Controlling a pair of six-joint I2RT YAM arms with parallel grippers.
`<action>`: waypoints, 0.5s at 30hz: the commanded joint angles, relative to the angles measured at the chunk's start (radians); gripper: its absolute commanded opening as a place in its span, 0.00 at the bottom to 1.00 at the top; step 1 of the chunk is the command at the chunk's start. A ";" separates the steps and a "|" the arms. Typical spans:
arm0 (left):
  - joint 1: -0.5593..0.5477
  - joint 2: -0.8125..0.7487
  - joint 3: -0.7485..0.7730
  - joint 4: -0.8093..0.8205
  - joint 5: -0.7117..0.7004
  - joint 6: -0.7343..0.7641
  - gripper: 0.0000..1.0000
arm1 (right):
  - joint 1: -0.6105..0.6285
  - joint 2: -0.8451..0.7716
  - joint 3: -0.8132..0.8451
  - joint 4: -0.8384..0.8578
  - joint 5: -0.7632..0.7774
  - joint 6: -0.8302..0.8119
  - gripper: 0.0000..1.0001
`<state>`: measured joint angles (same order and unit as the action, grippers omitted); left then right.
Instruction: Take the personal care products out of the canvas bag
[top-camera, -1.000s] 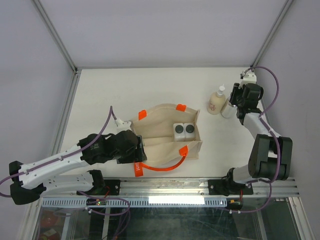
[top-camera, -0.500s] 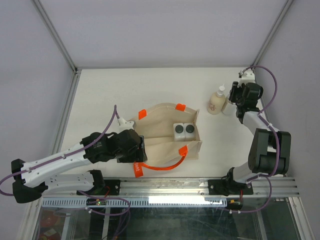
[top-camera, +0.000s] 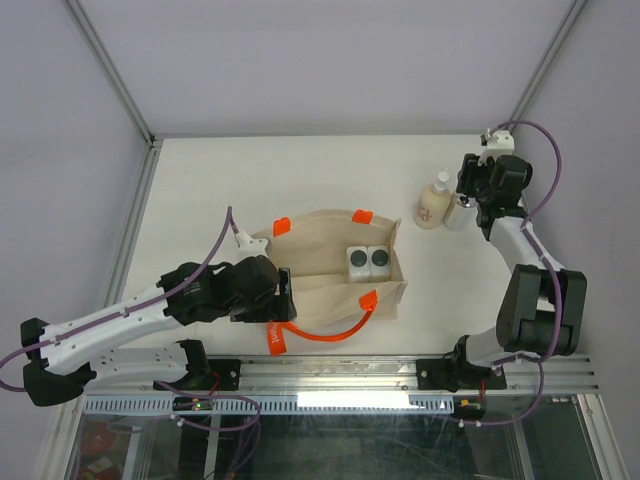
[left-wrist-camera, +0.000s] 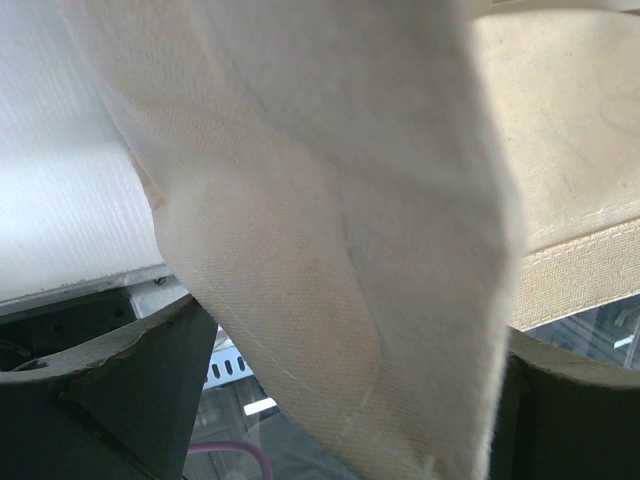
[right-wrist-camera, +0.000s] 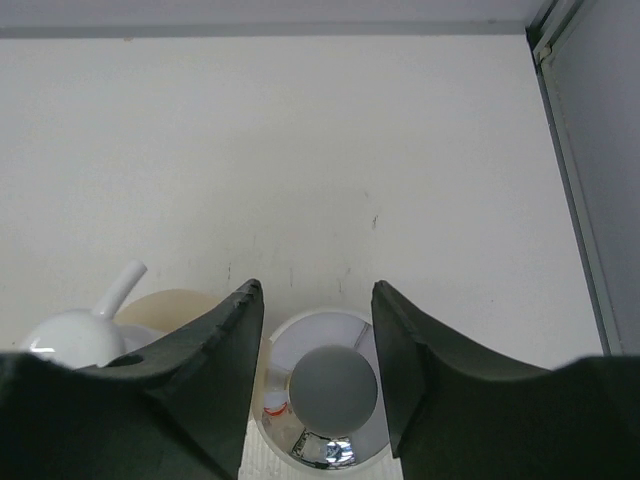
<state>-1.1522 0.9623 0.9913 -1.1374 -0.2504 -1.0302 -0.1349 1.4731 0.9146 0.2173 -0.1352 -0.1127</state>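
The canvas bag (top-camera: 325, 270) lies open mid-table, with orange handles (top-camera: 330, 333). Two white square dark-capped bottles (top-camera: 369, 261) stand inside it at its right end. My left gripper (top-camera: 284, 297) is at the bag's left rim. In the left wrist view, its fingers (left-wrist-camera: 150, 385) stand wide apart, open, with loose canvas (left-wrist-camera: 340, 250) hanging between them. A cream nozzle bottle (top-camera: 433, 203) stands at the right. Beside it stands the shiny silver bottle (right-wrist-camera: 330, 400), directly under my right gripper (right-wrist-camera: 317, 292). Those jaws are open, straddling its cap with a gap on each side.
A metal frame rail (top-camera: 130, 230) runs along the table's left edge, and another post (top-camera: 535, 80) rises at the far right corner, close behind the right arm. The table's right edge (right-wrist-camera: 575, 230) is near the silver bottle.
The right jaws have parted from the silver bottle, which now stands free on the table. The left jaws have widened around the bag's rim, and the left arm has stayed still.
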 joint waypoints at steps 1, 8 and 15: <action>-0.004 0.009 0.094 0.017 -0.062 0.042 0.83 | 0.001 -0.117 0.091 -0.151 0.052 0.079 0.64; -0.003 0.024 0.186 -0.053 -0.150 0.056 0.89 | 0.055 -0.367 -0.004 -0.408 0.068 0.268 0.71; -0.003 -0.012 0.201 -0.122 -0.185 -0.022 0.88 | 0.151 -0.603 -0.054 -0.558 -0.005 0.284 0.71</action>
<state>-1.1522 0.9874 1.1645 -1.2385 -0.3729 -1.0077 0.0059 0.9520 0.8528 -0.2367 -0.0937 0.1261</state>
